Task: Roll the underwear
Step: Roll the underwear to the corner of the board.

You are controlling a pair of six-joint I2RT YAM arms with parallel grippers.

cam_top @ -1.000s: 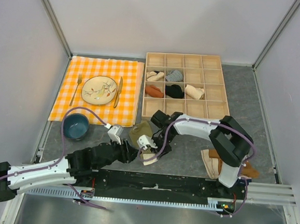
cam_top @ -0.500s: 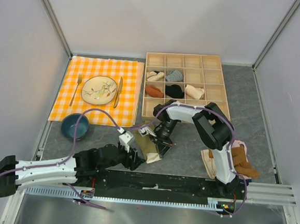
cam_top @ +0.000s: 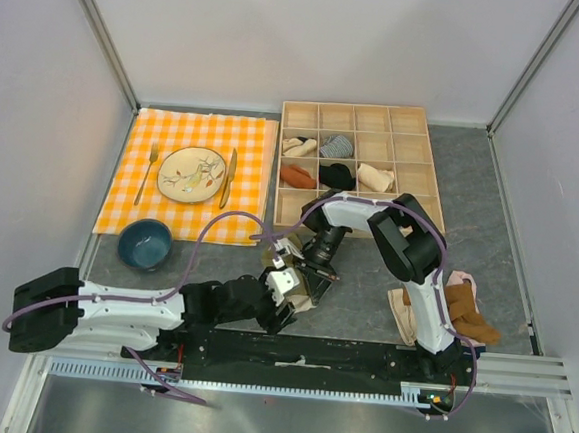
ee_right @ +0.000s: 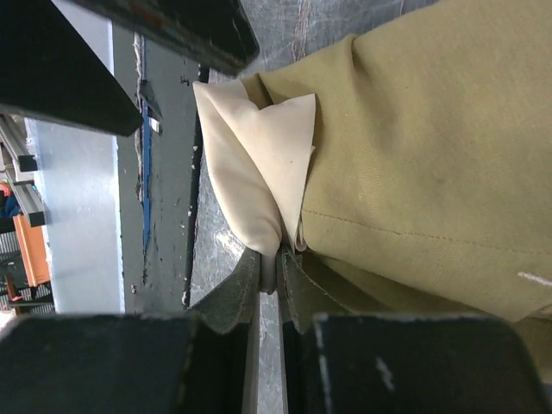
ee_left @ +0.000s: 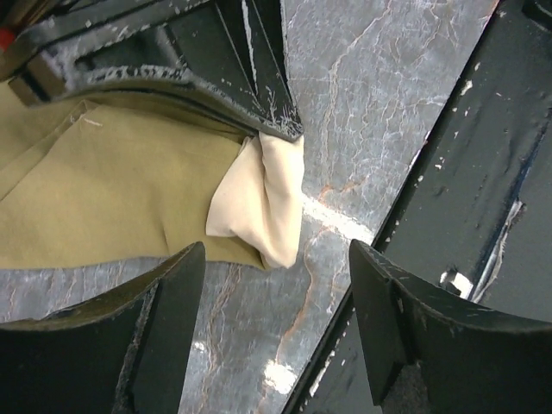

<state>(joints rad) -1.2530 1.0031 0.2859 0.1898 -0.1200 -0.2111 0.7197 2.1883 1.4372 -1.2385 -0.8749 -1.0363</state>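
Observation:
The olive-khaki underwear (ee_right: 423,129) lies bunched on the grey table, and its cream waistband (ee_right: 250,164) is folded at one corner. My right gripper (ee_right: 274,259) is shut on that cream corner, low at the table. My left gripper (ee_left: 276,263) is open and empty, its fingers (ee_left: 164,328) straddling the bare table just short of the cream waistband corner (ee_left: 263,207). From above, both grippers meet over the underwear (cam_top: 289,252) near the front middle. The left gripper (cam_top: 291,295) sits below the right gripper (cam_top: 313,275), and they hide most of the fabric.
A wooden compartment box (cam_top: 411,201) holding several rolled garments stands behind. An orange checked cloth (cam_top: 244,218) carries a plate, fork and knife. A blue bowl (cam_top: 146,242) is at left. A pile of rust-brown and pink garments (cam_top: 458,310) lies at right. A black rail (cam_top: 299,353) runs along the front edge.
My left arm has swung right until its open gripper reached the underwear's cream corner. My right gripper has held that corner nearly in place.

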